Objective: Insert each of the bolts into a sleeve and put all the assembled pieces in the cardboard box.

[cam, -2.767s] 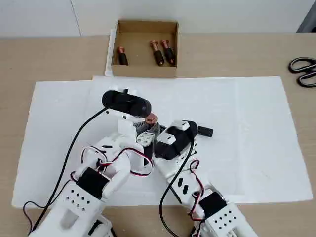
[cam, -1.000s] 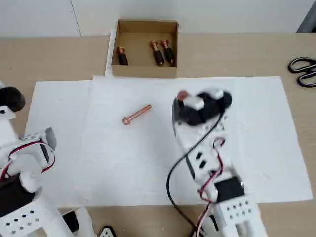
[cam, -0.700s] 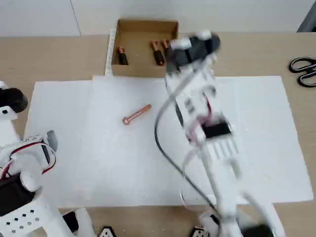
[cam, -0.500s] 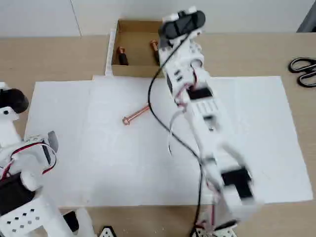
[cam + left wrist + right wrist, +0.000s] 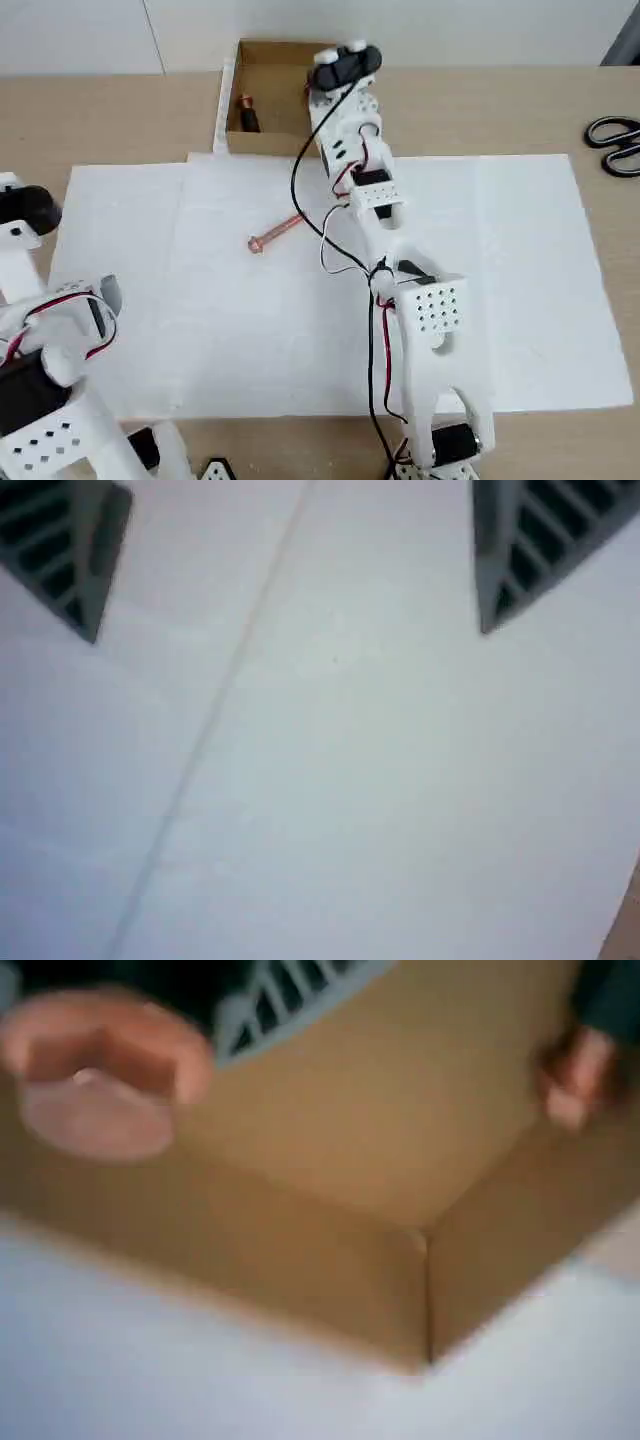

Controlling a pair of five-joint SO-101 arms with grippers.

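Right gripper (image 5: 338,90) gripping bolt (image 5: 100,1090) over cardboard box (image 5: 285,47), assembled piece (image 5: 247,113) inside

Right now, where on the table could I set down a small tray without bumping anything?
The white sheet is bare from the right arm toward the scissors, and also between the loose bolt and the left arm. It is crowded at the cardboard box, where the right arm holds an assembled piece over it.
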